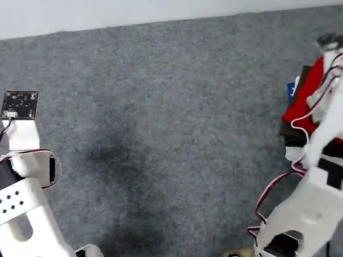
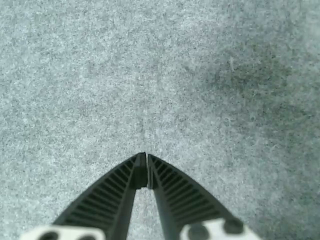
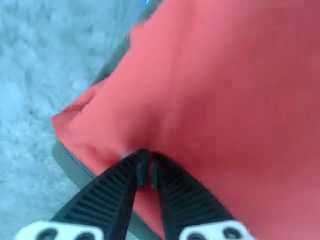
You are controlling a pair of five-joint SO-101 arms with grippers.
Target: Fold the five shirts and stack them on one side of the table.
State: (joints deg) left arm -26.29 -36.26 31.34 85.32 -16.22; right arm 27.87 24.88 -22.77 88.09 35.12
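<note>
Pincers first: the left pincer [image 2: 146,157] was closed tight with nothing in it, and the right pincer [image 3: 146,156] had its tips together too, pushed down onto a red shirt [image 3: 225,90]. I could not tell if a little bit of red cloth was caught between those tips.

The biggest thing was the gray table [image 1: 157,105]. Its fuzzy top was bare in the middle, with no shirt lying there to be folded.

Next biggest were the two white arms. The left arm [image 1: 23,228] sat by its own edge of the table, well away from the pile. It looked like it was just waiting, so it had no need to grab anything. The right arm [image 1: 323,193] was bent over the pile.

Then came the stack [image 1: 290,132], off at the right arm's side of the table. That fits the job, since the shirts belong together on one side. The red shirt was on top, and a dark shirt [image 3: 75,165] peeked out from under it.

Smallest was a blue bit [image 1: 292,89] sticking out at the edge of the pile.

I think the right pincer was pressing the red shirt flat so the pile would stay neat.
</note>
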